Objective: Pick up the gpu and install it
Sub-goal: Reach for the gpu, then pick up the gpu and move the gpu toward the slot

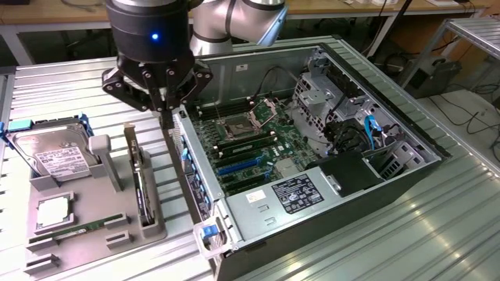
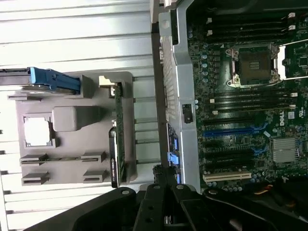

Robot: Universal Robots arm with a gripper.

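1. One gpu (image 1: 140, 175) stands on its edge in a slot along the side of the grey holder (image 1: 78, 237) nearest the computer case (image 1: 352, 225). It has not been lifted, so by the look of things both the pick-up and the install are left to do.
2. One gripper (image 1: 165, 108) hangs above the strip of tabletop (image 1: 70, 82) between the holder's edge and the case wall. It is clenched on nothing and apart from the card.
3. The holder carries one gpu, one hard drive (image 1: 55, 155), one memory stick (image 1: 78, 225) and one square silver chip (image 1: 53, 212). One open case lies beside it.
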